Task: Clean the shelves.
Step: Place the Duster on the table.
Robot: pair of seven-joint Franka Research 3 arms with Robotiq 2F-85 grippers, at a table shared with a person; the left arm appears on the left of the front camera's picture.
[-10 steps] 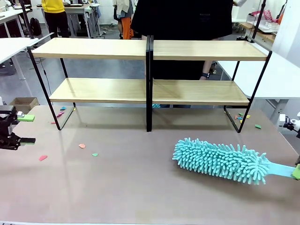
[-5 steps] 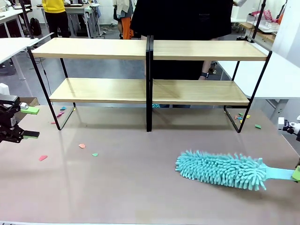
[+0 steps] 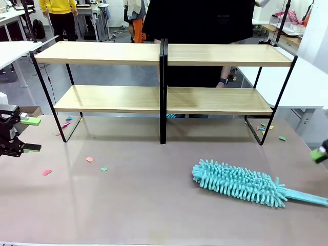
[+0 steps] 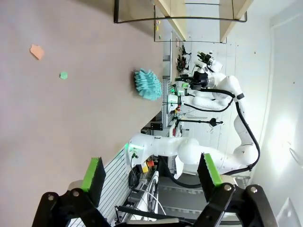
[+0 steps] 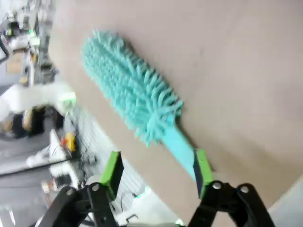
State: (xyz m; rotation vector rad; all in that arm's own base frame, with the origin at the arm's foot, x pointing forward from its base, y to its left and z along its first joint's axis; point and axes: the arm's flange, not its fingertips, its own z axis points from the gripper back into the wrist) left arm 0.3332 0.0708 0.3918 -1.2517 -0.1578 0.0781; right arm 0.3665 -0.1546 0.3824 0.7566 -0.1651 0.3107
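Across the pinkish-beige tabletop [image 3: 154,205], the shelves [image 3: 163,82] are standing along the far half, a wide two-tier rack of light wooden boards on a thin black frame, its two sections meeting at a central black post. Behind the rack, a person in dark clothing [image 3: 200,20] is standing at the far side. On the near right part of the tabletop, a turquoise fluffy duster [image 3: 238,183] is lying flat, well apart from the rack, its handle pointing toward the right edge.

At the left edge, the left gripper [image 3: 25,134] is hovering well above the tabletop with its green-padded fingers spread wide and nothing between them; its own wrist view is showing the left gripper [image 4: 150,172] the same way. At the far right edge, the right gripper [image 3: 320,154] is barely showing as a green pad above the duster's handle. Its wrist view is showing the right gripper [image 5: 156,172] with jaws parted, the handle [image 5: 182,149] lying just beside one pad; whether pad and handle are touching cannot be told.

Small coloured scraps [image 3: 89,159] are lying scattered on the tabletop near the rack's feet.
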